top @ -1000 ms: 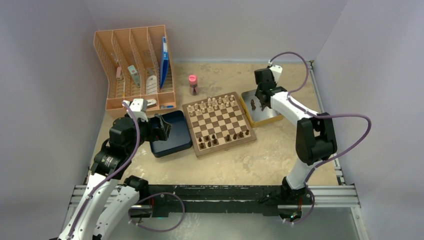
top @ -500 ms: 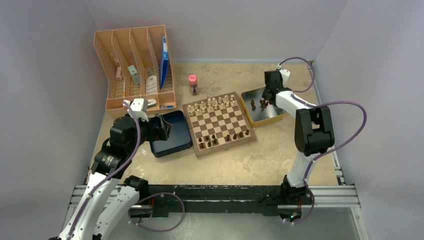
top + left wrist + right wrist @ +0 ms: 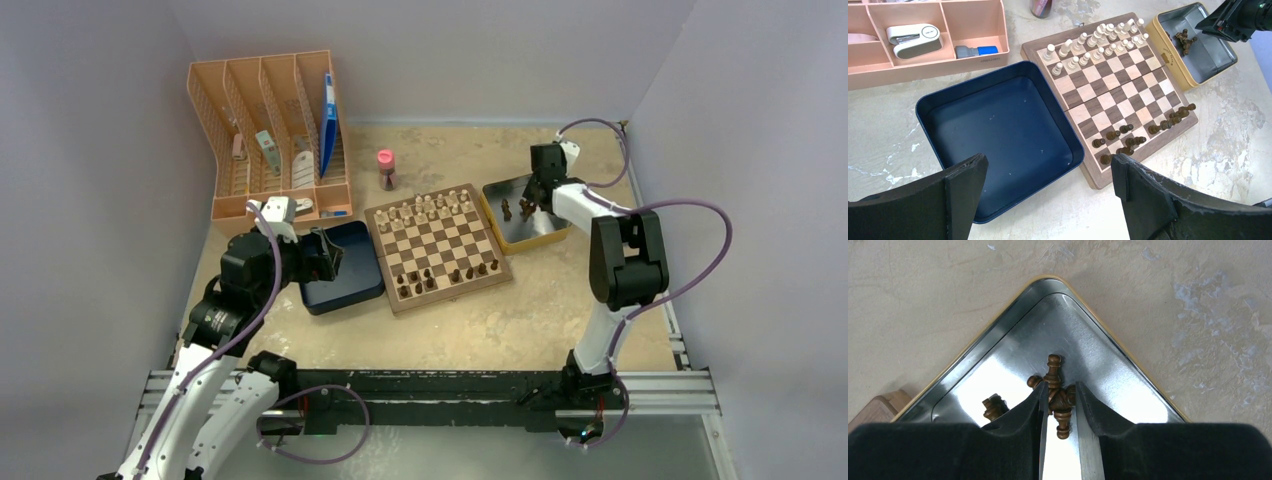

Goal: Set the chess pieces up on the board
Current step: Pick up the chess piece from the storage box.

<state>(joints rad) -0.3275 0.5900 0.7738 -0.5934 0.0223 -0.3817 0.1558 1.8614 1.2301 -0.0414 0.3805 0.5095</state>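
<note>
The board (image 3: pixel 440 245) lies mid-table, with several dark chess pieces (image 3: pixel 450 275) standing in its near rows, also in the left wrist view (image 3: pixel 1138 135). More dark pieces lie in a heap (image 3: pixel 1055 395) in a metal tin (image 3: pixel 548 232) right of the board, and one lies apart (image 3: pixel 992 407). My right gripper (image 3: pixel 1059 386) is down in the tin, its jaws narrowly open on either side of the heap, which rests on the tin floor. My left gripper (image 3: pixel 1048 162) hangs wide open and empty over the dark blue box (image 3: pixel 998 135).
Pale cream pieces (image 3: pixel 425 208) fill the board's far rows. A peach desk organizer (image 3: pixel 270 130) stands at the back left, a small pink bottle (image 3: pixel 385 168) behind the board. The blue box (image 3: pixel 340 265) touches the board's left edge.
My right arm swung right and came down into the tin, bringing its fingers around the heap of dark pieces. The left arm has stayed still.
</note>
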